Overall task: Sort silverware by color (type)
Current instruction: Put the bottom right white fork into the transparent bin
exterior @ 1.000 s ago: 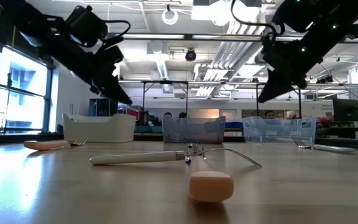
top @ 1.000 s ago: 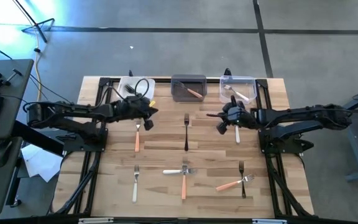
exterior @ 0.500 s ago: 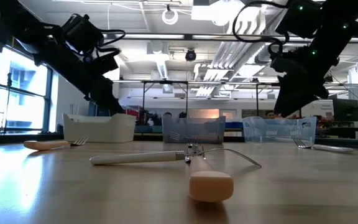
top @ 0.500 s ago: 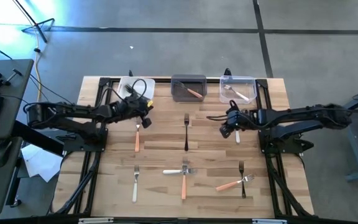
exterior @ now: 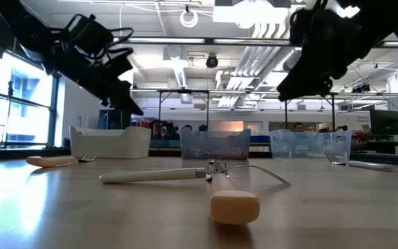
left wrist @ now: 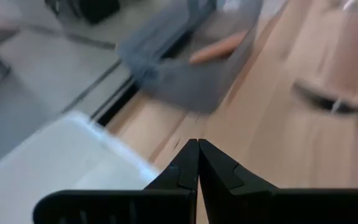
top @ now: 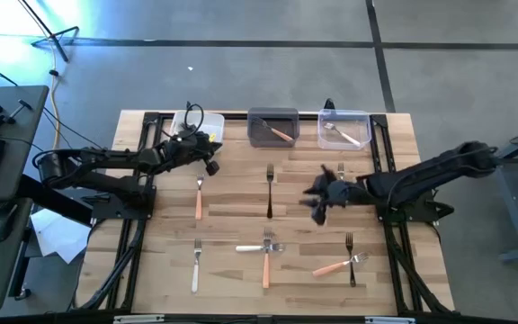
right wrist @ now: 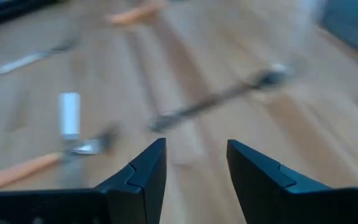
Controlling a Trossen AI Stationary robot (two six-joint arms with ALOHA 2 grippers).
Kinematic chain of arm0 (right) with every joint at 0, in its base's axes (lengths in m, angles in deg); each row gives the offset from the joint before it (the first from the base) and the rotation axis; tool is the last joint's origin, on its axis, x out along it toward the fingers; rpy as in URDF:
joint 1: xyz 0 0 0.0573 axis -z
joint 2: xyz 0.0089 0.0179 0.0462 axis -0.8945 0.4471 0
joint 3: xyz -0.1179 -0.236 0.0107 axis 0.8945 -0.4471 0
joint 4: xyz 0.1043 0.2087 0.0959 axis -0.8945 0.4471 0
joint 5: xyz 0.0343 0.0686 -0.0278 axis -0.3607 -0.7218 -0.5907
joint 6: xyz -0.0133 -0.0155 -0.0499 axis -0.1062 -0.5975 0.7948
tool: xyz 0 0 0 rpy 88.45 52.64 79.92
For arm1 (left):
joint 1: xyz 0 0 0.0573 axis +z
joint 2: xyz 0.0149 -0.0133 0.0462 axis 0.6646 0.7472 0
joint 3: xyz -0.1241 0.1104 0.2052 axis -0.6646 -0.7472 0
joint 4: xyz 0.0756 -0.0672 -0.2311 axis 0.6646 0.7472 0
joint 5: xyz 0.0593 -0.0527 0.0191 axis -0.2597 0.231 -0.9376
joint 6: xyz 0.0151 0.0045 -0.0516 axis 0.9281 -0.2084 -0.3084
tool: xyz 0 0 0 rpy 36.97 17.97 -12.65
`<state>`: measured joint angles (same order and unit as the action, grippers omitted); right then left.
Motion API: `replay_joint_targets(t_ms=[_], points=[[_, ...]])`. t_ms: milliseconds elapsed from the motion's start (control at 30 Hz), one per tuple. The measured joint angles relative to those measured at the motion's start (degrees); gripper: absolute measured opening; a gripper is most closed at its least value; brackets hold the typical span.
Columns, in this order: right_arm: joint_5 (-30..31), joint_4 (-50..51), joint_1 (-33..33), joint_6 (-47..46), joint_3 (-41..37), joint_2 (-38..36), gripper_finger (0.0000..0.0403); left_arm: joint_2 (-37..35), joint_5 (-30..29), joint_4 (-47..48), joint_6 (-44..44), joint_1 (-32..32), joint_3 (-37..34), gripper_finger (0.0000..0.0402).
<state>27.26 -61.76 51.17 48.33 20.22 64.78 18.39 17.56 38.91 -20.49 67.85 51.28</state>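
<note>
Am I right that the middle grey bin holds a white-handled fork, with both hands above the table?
Not quite: the fork in the middle grey bin has an orange handle, as the high view shows. The left hand and right hand are indeed above the table.

We see two dark, near-black jointed arms, each a slim tube segment ending in a bulkier wrist block. A thin black cable (top: 190, 112) loops above the left wrist. Both grippers, left gripper (left wrist: 197, 163) and right gripper (right wrist: 191, 163), have matte black angular wedge-shaped fingers.
</note>
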Motion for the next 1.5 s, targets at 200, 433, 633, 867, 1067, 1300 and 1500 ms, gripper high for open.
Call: replay_joint_targets(t_ms=[200,433,633,867,1067,1300,1500], points=[[-0.5,-8.2,-8.1,0.1,1.6,9.0,0.0162,0.0,-4.2,-9.6,1.3,-5.6,0.0,0.0],[2.7,-3.5,-14.1,0.2,11.9,21.4,0.0231,0.0,-4.8,-13.8,2.9,-8.3,0.0,0.0],[3.8,4.1,-14.5,-1.1,21.3,30.8,0.0272,0.1,-6.1,-13.8,2.9,-8.3,0.0,0.0],[1.6,8.4,-14.5,-1.2,29.3,40.4,0.0275,0.1,-5.8,-13.2,2.5,-8.4,0.0,0.0],[-0.1,8.0,-14.0,-1.3,29.9,41.9,0.0273,0.1,-5.8,-11.7,2.4,-8.8,0.0,0.0],[-2.9,7.7,-13.6,-1.2,29.9,42.4,0.0225,0.1,-5.8,-11.5,2.4,-9.8,0.0,0.0],[-4.6,7.0,-12.8,-1.1,29.9,43.9,0.0177,0.1,-5.9,-11.3,2.4,-9.8,0.0,0.0]])
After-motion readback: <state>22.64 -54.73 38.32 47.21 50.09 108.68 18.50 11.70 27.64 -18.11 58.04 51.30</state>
